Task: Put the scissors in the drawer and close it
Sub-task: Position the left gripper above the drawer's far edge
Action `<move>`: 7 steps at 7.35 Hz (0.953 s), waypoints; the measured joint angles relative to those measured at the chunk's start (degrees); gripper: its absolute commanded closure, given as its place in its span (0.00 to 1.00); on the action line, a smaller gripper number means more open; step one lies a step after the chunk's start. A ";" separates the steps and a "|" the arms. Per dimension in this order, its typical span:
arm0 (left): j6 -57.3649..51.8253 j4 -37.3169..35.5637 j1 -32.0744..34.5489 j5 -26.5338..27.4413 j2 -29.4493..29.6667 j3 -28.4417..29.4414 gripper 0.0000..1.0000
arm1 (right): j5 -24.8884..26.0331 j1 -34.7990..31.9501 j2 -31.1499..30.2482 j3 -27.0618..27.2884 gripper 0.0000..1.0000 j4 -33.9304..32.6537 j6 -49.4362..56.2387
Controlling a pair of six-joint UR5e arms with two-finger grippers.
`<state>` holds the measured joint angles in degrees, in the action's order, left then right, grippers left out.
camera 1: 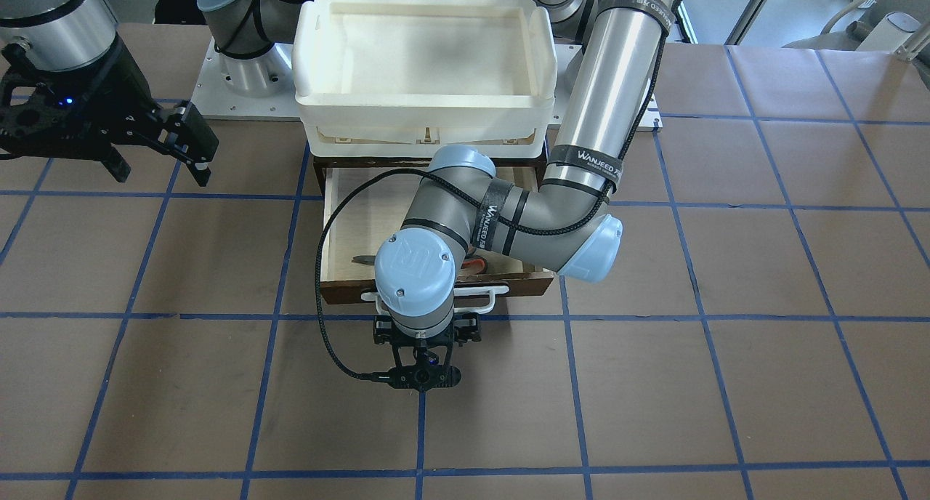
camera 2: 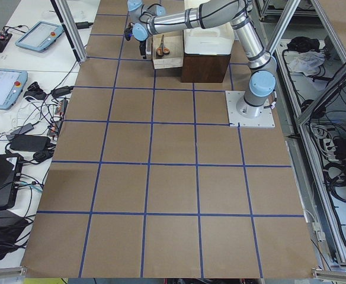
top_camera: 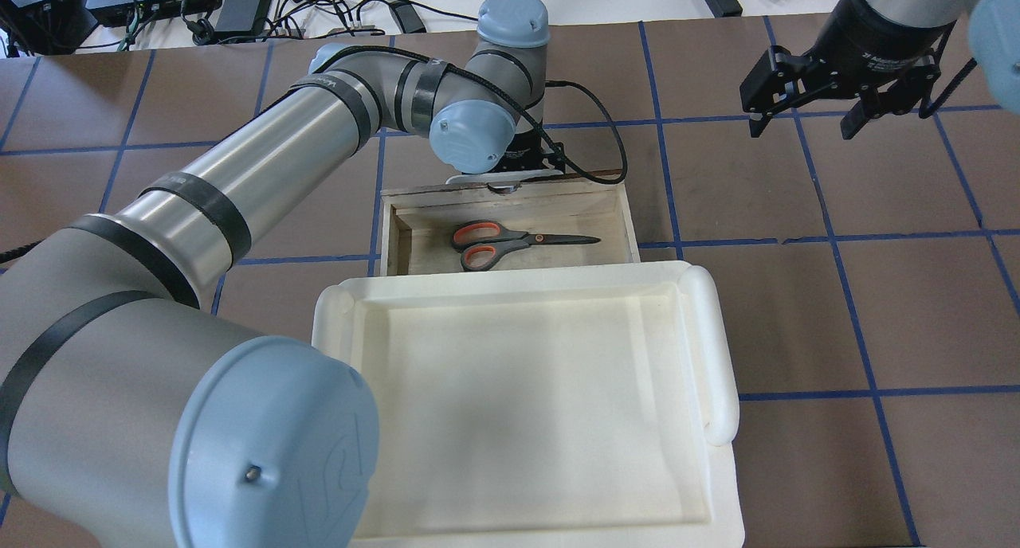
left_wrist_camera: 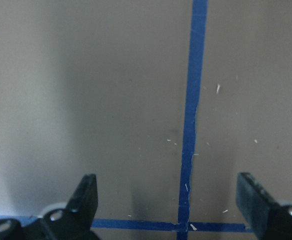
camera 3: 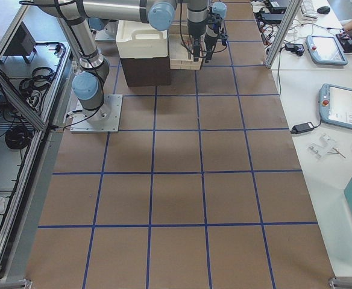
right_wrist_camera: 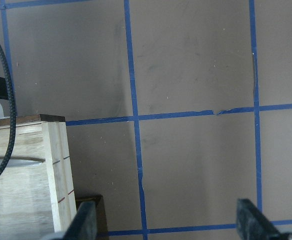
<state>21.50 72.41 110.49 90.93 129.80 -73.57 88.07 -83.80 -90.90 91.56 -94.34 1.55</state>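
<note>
Left gripper (left_wrist_camera: 166,192) hangs spread, empty, just outside the handle (camera 1: 498,291); beyond its jaws, scissors (top_camera: 518,241) lie in the open drawer (top_camera: 627,221). Only closing remains. Right gripper (top_camera: 801,122) spread, empty, well aside.

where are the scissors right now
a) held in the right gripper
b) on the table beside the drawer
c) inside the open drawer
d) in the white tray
c: in the overhead view the scissors lie flat on the floor of the pulled-out drawer, with no gripper on them.
</note>
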 measured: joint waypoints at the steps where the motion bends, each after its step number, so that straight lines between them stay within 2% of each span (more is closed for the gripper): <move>1: 0.05 0.37 0.07 -0.07 -0.48 0.00 0.00 | 0.22 -0.56 -0.07 0.11 0.00 0.01 -1.17; 7: 1.25 4.83 0.18 -1.30 -3.90 -0.07 0.00 | 0.51 -2.27 -0.27 0.36 0.00 0.28 -0.80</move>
<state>22.75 77.24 110.67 89.63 125.90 -73.64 88.58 -86.08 -91.17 91.93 -94.05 0.75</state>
